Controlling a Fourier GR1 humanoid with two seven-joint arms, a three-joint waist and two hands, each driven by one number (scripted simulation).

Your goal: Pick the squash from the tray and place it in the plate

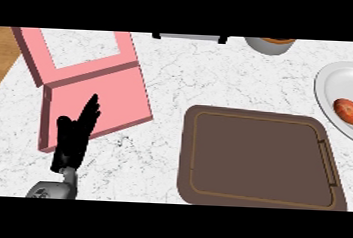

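Note:
A small round orange-red squash (pixel 349 111) lies on the white plate (pixel 342 83) at the right edge of the head view. The dark brown tray (pixel 259 157) sits in the middle right of the counter with nothing on it. My left hand (pixel 73 134) stands at the lower left with straight fingers pointing up, over the pink object, holding nothing. My right hand does not show.
A pink hinged frame-like object (pixel 92 85) lies at the left of the white marble counter. A grey cup or pot (pixel 270 45) and a dark-edged appliance (pixel 190 37) sit at the far edge. Wooden floor shows past the counter's left corner.

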